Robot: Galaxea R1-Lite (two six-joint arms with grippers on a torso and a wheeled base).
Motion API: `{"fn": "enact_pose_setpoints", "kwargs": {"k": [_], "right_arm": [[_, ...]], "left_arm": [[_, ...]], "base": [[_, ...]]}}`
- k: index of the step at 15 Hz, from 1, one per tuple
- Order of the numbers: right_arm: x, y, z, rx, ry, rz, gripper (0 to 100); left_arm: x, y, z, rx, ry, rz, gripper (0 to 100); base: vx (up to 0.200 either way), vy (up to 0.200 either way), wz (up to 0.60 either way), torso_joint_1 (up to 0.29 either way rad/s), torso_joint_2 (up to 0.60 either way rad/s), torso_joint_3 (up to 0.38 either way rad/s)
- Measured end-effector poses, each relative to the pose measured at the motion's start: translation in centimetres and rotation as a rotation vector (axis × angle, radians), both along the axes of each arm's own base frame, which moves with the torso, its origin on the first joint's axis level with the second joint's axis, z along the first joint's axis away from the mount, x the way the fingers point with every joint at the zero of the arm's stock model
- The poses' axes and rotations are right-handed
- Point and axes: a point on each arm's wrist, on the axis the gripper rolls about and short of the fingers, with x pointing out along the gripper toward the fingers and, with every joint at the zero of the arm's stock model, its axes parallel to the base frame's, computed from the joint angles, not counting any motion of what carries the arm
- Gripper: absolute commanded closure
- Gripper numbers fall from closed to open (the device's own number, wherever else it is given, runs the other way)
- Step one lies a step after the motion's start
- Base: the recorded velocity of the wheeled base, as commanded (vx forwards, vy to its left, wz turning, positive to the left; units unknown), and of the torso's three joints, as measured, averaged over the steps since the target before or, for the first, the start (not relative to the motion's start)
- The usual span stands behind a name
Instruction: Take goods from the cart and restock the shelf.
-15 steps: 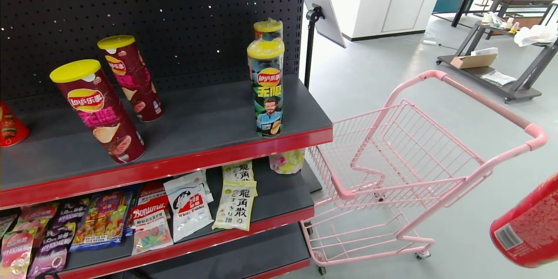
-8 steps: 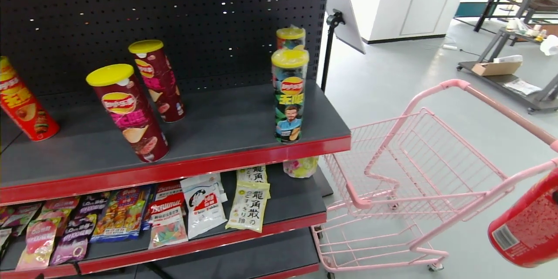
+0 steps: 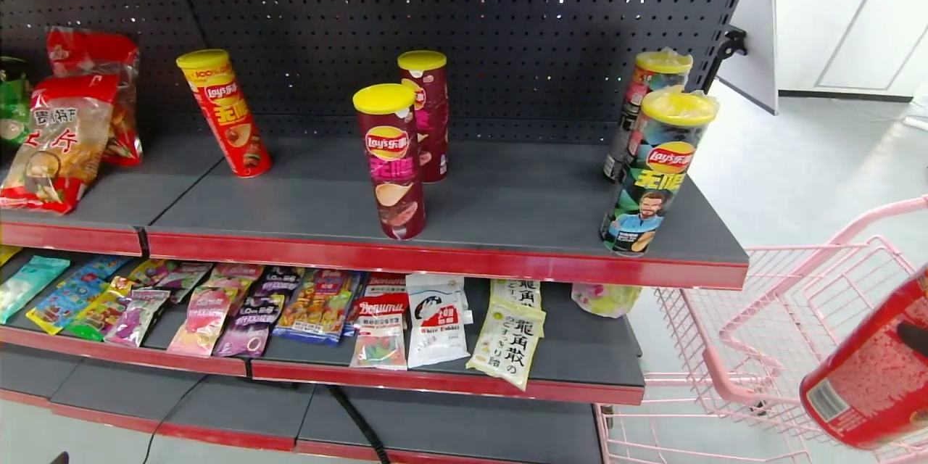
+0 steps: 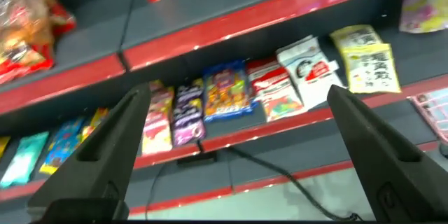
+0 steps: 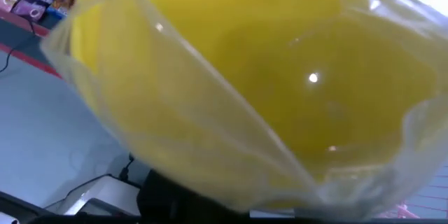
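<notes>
The held can (image 3: 866, 377) is seen at 4 o'clock in the head view. It is up in the air over the pink cart (image 3: 761, 319) & well apart from the shelf (image 3: 449, 257). It is judged to be clamped by the right gripper (image 3: 912, 339): a dark bit like a finger is pressed on its red side & nothing is seen under it. It is held tilted, prob. because it is gripped near its top end for the trip to the shelf. It is not set down yet.

On the top board, cans are stood upright & grouped by kind. A red one (image 3: 225, 116) is at 10 o'clock, two dark red ones (image 3: 391, 159) at 12 & two blue-green ones (image 3: 656, 170) at 2. Chip bags (image 3: 61, 138) are leaned at 9. Same goods are prob. meant to be put together, so a spot by the red one at 10 o'clock is likely meant for the held can. Bare board is seen there.

The left gripper (image 4: 234, 147) is held low, fingers spread wide w/ nothing between them, facing the lower board. It is prob. left free as a spare.

In the head view, the held can's red side & white label patch are seen. From the right wrist, its yellow lid (image 5: 266, 77) is seen very close, w/ clear wrap over it. From the left wrist, flat snack bags (image 4: 231, 101) on the lower board are seen from the front, & a black cable (image 4: 280, 182) is seen on the floor below.
</notes>
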Motion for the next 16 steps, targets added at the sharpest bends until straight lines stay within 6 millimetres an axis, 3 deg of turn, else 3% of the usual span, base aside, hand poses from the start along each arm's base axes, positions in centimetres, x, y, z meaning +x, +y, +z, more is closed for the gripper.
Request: {"fn": "enact_pose_setpoints", "kwargs": {"k": [4,16], "right_arm": [[0.4,0.4,-0.1,0.095,-0.001,0.089,100],[-0.7,0.8,-2.2,0.106,0.0,0.232,100]], "left_arm": [[0.0,0.0,-0.1,0.002,0.006,0.001,0],[0.1,0.0,-0.1,0.003,0.008,0.001,0]], "base": [[0.0,0.2,0.0,0.002,0.0,0.004],[0.0,0.2,0.0,0.003,0.0,0.002]]}}
